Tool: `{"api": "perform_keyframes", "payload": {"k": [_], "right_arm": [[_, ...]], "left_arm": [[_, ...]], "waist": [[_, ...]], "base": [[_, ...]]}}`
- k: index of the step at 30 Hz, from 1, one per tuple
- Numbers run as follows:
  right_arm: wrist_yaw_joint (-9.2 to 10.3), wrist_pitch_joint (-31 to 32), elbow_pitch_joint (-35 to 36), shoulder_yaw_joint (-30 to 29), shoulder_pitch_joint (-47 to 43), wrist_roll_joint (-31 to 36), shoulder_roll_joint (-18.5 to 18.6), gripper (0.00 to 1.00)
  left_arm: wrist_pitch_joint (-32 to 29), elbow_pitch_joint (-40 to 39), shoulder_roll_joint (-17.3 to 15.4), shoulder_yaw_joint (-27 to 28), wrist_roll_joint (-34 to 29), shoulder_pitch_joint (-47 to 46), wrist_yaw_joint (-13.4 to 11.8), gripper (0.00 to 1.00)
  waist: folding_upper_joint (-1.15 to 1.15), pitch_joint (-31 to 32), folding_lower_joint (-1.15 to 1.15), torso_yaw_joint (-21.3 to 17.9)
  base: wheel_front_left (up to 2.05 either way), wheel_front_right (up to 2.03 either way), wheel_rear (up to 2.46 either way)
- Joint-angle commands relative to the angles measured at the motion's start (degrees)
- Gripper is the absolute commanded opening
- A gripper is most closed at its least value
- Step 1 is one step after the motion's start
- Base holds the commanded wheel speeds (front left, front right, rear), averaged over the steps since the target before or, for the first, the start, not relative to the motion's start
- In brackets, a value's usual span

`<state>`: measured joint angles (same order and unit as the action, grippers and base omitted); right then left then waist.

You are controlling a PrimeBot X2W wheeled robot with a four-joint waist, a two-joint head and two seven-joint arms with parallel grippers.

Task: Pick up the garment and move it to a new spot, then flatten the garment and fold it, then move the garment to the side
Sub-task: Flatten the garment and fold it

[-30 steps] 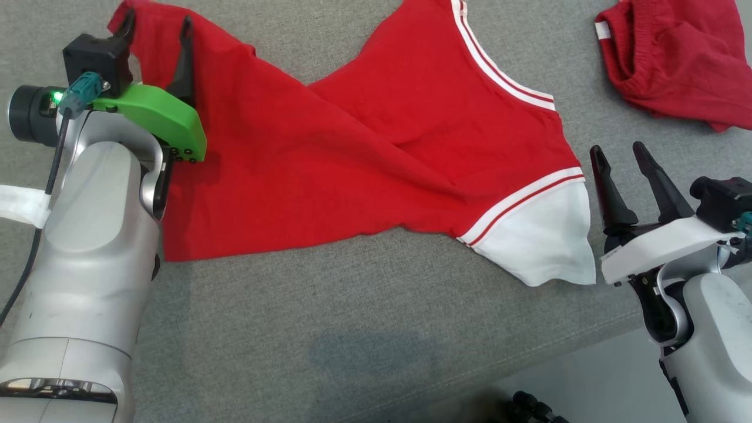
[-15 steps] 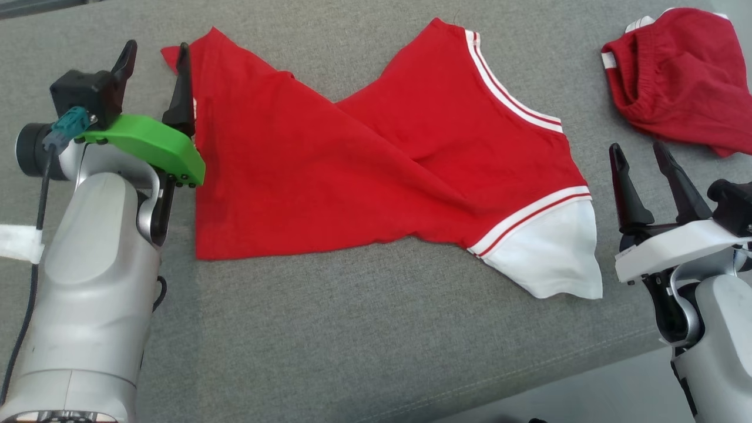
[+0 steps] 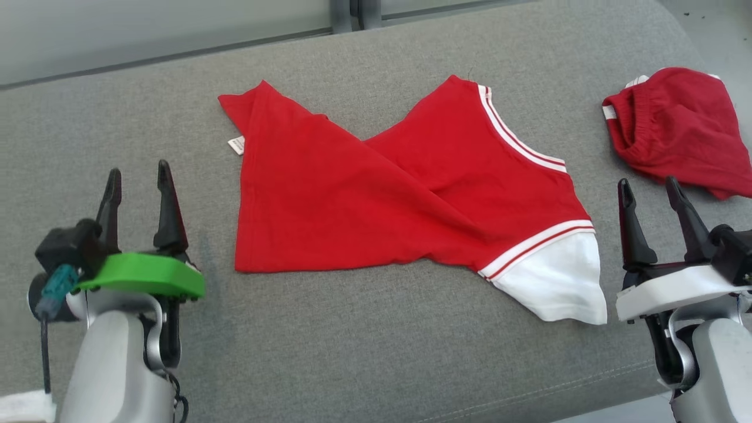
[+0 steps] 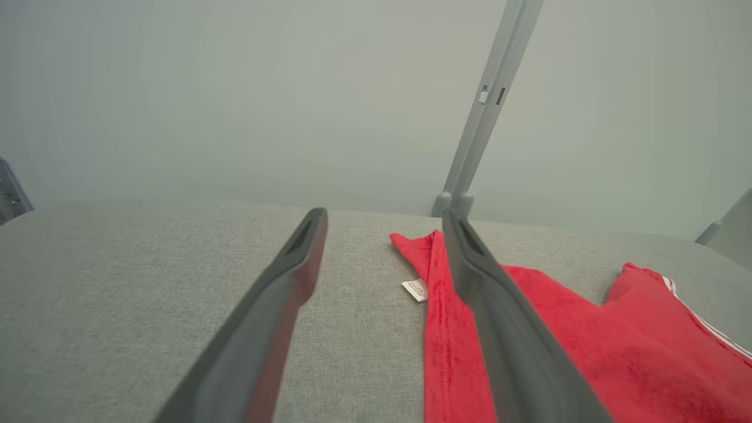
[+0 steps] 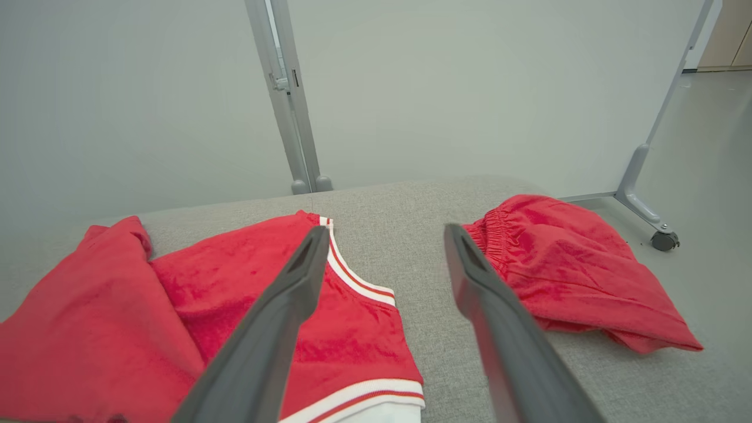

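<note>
the red cotton short-sleeved shirt with white-striped trim point(image 3: 352, 217) lies on the grey woven-fabric cushion point(image 3: 376, 352), spread out but not flat. its left part is folded diagonally across the middle, so the far edge dips into a v. a small white care label point(image 3: 236, 144) sticks out at the shirt's far left edge. one white sleeve point(image 3: 552, 282), banded in red and white, fans out at its near right corner.

the left claw point(image 3: 138, 170), on a green mount, stands off the shirt's left edge, its fingers spread with nothing between them and clear of the cloth. the right claw point(image 3: 647, 182), on a white mount, stands just off the shirt's right side beside the white sleeve, its fingers likewise spread and empty.

a crumpled pair of dark red elastic-waisted shorts point(image 3: 675, 129) lies to the right of the shirt, apart from it, beyond the right claw. a pale grey panel wall point(image 3: 147, 29) rises behind the shirt's far edge.
</note>
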<state>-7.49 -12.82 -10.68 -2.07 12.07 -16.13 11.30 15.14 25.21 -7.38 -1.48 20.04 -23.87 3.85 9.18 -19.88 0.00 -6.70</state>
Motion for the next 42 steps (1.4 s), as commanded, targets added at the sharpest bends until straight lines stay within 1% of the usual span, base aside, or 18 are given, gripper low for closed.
{"api": "perform_keyframes", "payload": {"k": [1,8,16,18,20,28,42], "right_arm": [[0.00,-0.49,0.65,0.21,-1.02,0.83,-0.35,1.00],[0.00,-0.41,3.92,3.42,-3.75,3.43,-2.44,1.00],[0.00,-0.72,3.93,4.57,-6.74,4.98,-4.30,1.00],[0.00,-0.89,3.43,4.54,-7.52,5.44,-4.39,1.00],[0.00,-1.09,3.01,4.30,-8.03,5.87,-4.74,1.00],[0.00,-1.50,1.85,4.48,-9.56,7.91,-5.96,1.00],[0.00,-1.56,1.14,5.56,-9.89,8.55,-5.97,1.00]], "left_arm": [[0.00,-1.18,0.56,0.40,-0.06,2.55,-0.44,1.00],[0.01,-9.26,2.35,2.07,0.28,14.85,-2.07,1.00],[0.01,-13.14,3.52,0.65,-0.06,22.32,-3.47,1.00],[0.00,-13.82,3.69,0.26,-0.38,23.71,-4.17,1.00],[0.00,-14.47,3.71,-0.05,-0.87,24.80,-4.89,1.00],[-0.08,-16.00,3.65,-1.35,-1.47,27.96,-5.71,1.00],[-0.21,-16.01,3.16,-2.57,-1.04,29.61,-5.31,1.00]], "waist": [[-0.01,2.19,0.00,1.28],[-0.01,5.11,0.00,1.97],[-0.01,8.18,0.00,3.52],[-0.01,8.98,0.00,3.70],[-0.01,9.61,0.00,3.79],[-0.01,11.61,0.00,3.66],[-0.01,12.86,0.00,3.65]], "base": [[0.00,0.00,0.00],[0.00,0.00,0.00],[0.00,0.00,0.00],[0.00,0.00,0.00],[0.00,0.00,0.00],[0.00,0.00,0.00],[0.00,0.00,0.00]]}}
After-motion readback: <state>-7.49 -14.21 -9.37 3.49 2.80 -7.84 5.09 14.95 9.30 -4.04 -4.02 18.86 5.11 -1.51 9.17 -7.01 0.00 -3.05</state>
